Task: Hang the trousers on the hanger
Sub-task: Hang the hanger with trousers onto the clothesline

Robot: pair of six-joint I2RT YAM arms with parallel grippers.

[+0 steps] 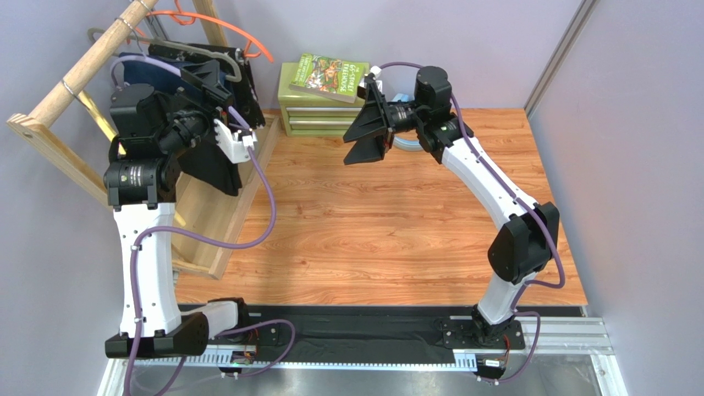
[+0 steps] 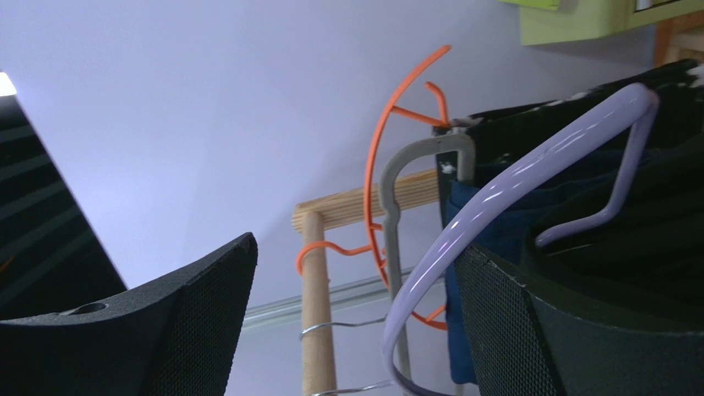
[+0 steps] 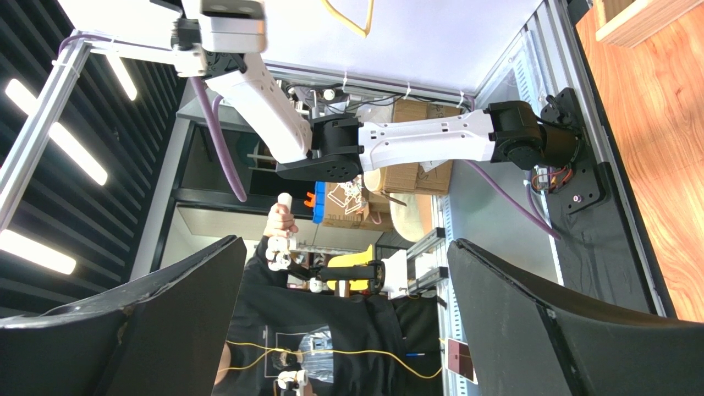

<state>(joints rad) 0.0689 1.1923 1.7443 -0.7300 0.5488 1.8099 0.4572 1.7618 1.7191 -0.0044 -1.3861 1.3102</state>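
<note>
Left gripper (image 2: 355,247): fingers apart, holding nothing, so the lavender hanger (image 2: 512,177) hangs by itself at the far-left corner.
Trousers (image 2: 578,124): apparently draped over it.
Right gripper (image 1: 355,148): spread, empty, kept clear at the far edge.

Table top (image 1: 388,223) was brown wood, shiny. Pale purple wall (image 1: 487,41) stood behind it, same colour on right side. Grey strip (image 1: 560,51) ran up back corner. Wooden rack (image 1: 45,107) stood at left. Small green drawers (image 1: 318,111) sat at back of table, book (image 1: 335,76) lay on top. Metal rail (image 1: 562,334) ran along near edge. In right wrist view, long bright lights (image 3: 78,157) glowed, and brown cardboard boxes (image 3: 413,111) sat further off.
</note>
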